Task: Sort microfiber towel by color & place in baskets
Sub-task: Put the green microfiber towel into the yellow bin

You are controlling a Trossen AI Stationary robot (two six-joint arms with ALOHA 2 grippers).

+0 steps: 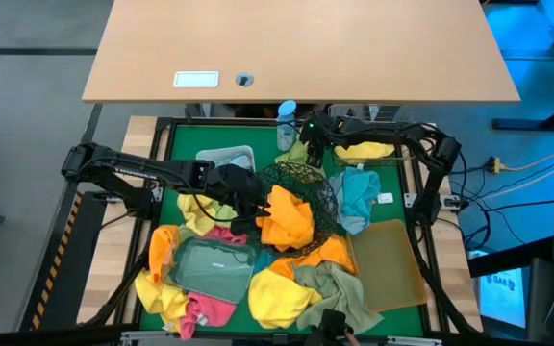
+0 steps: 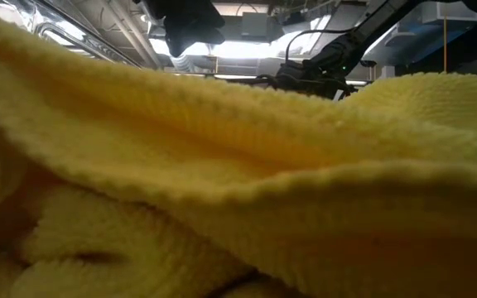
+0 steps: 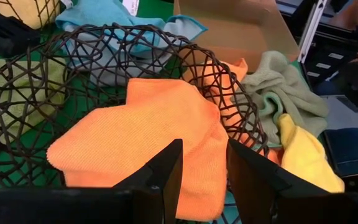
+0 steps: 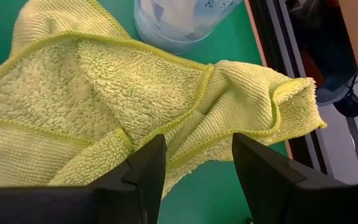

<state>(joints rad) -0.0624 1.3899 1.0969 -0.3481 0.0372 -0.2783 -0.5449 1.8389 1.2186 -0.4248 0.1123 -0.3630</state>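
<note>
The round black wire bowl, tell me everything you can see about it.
The round black wire bowl is an open web of dark, irregularly crossed wires, standing upright on the green mat near the table's middle. An orange towel is draped over its rim, partly inside and partly hanging out. Blue and olive towels show through and around the mesh. The left gripper hovers at its rim, fingers apart over the orange towel.

Under the left tool lay an orange towel, draped over the rim of the round black wire bowl. More towels crowded close around it. Ahead of the right tool lay a lime towel, with the bottle just beyond. Bare green surface showed beside that tool.
</note>
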